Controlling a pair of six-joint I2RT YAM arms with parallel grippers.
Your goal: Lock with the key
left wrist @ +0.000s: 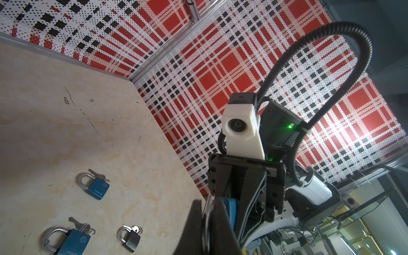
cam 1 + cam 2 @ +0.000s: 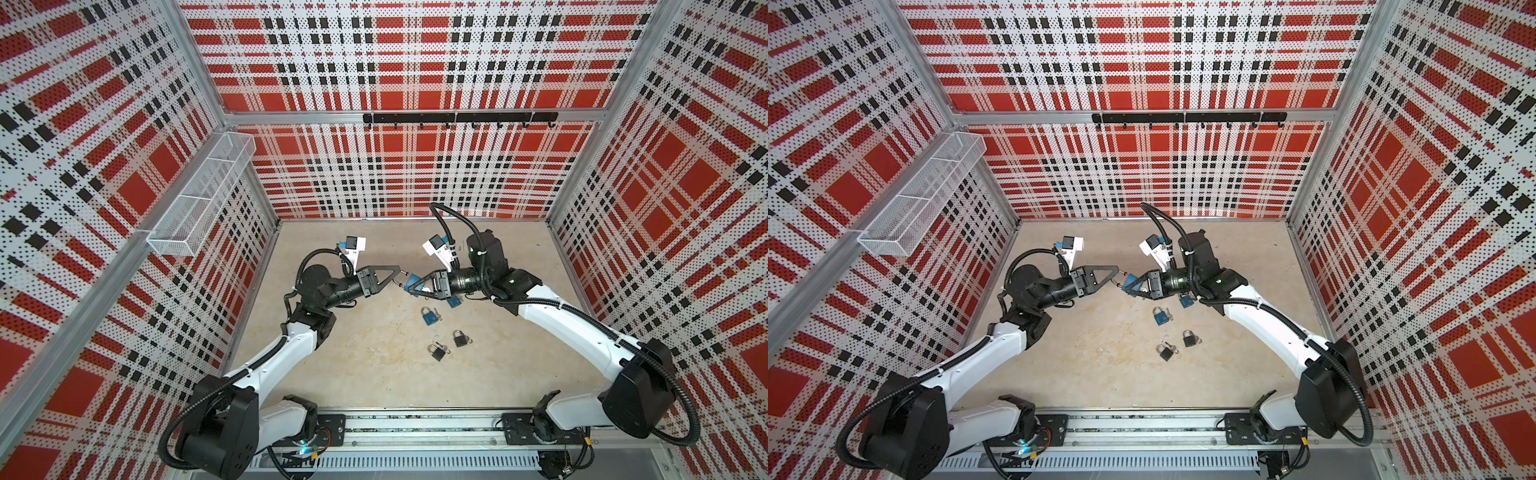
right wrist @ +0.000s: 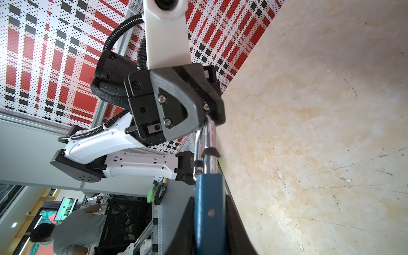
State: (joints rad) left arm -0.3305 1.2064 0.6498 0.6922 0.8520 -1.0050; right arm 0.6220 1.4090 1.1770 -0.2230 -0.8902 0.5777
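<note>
Nearest on the worktop [image 2: 365,374] lies a black padlock [image 2: 437,352], with a second black padlock [image 2: 460,340] at its 2 o'clock and a spare blue padlock [image 2: 428,318] at its 12 o'clock. Farther back, clear of the worktop, the right gripper [image 2: 414,288] has its fingers clamped on the held blue padlock [image 3: 209,198] by its body. At its 10 o'clock, the left gripper [image 2: 398,272] is pinched tight on the shackle [image 3: 208,136].

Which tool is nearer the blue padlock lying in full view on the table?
Right. The right tool, shut on the held padlock, hangs just behind and above the table padlock; the left tool pinches the held one's shackle, farther left.
</note>
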